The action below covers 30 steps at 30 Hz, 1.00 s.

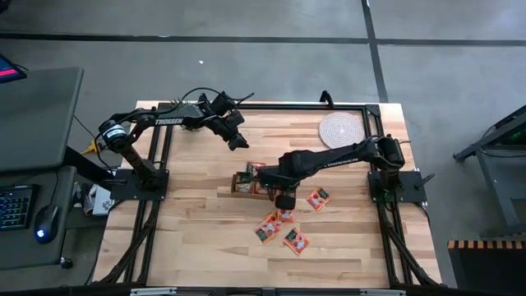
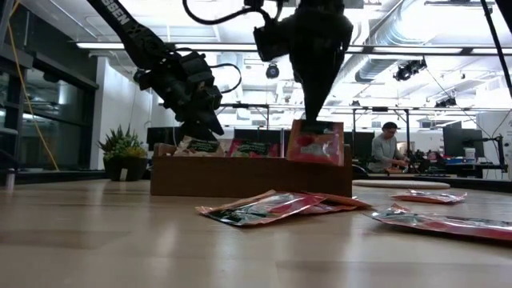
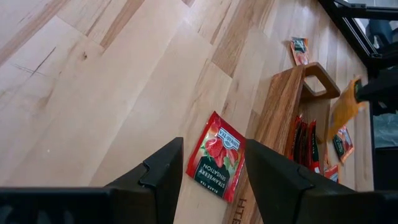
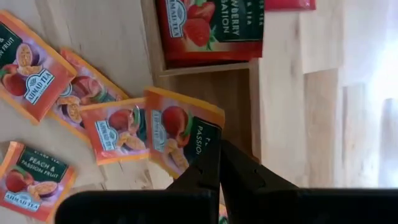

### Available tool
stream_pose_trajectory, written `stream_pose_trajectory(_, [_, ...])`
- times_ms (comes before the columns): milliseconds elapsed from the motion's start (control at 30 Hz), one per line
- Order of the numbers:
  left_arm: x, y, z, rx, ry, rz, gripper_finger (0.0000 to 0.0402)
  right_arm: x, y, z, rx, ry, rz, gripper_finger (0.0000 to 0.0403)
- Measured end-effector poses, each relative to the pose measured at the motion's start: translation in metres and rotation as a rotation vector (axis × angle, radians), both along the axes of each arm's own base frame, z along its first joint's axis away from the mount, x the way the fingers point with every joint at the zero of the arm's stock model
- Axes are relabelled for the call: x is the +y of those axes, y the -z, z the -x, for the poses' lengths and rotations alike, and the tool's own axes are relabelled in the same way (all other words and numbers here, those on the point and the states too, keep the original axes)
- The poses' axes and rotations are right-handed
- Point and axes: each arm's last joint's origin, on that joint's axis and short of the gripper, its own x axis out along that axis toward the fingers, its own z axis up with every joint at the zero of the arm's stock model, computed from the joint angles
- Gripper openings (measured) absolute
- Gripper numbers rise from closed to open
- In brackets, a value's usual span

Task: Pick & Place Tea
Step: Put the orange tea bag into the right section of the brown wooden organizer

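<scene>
Loose tea sachets [image 2: 268,208] lie flat on the table [image 2: 120,248] nearest the low camera. Behind them the right end effector [image 4: 219,163], pressed together, pinches one sachet [image 4: 180,134] by its edge above the wooden box [image 2: 248,176], over an end compartment. Light, thin and floppy, it likely handles best gripped at a rim. Farther back the left end effector [image 3: 208,165] hangs spread above a strawberry sachet [image 3: 217,155] beside the box.

Orange-red tea sachets [image 1: 279,228] lie flat on the table, several stand in the wooden box [image 2: 248,176], and 1 sachet [image 2: 316,144] hangs upright above its right end.
</scene>
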Motion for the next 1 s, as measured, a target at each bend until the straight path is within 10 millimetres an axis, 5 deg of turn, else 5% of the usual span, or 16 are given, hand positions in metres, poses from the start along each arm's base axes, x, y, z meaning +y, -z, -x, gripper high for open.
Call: stream_pose_trajectory(1000, [0.000, 0.000, 0.000, -0.003, 0.000, -0.002, 0.0169, -0.027, -0.006, -0.003, 0.000, -0.059, 0.051, 0.0000])
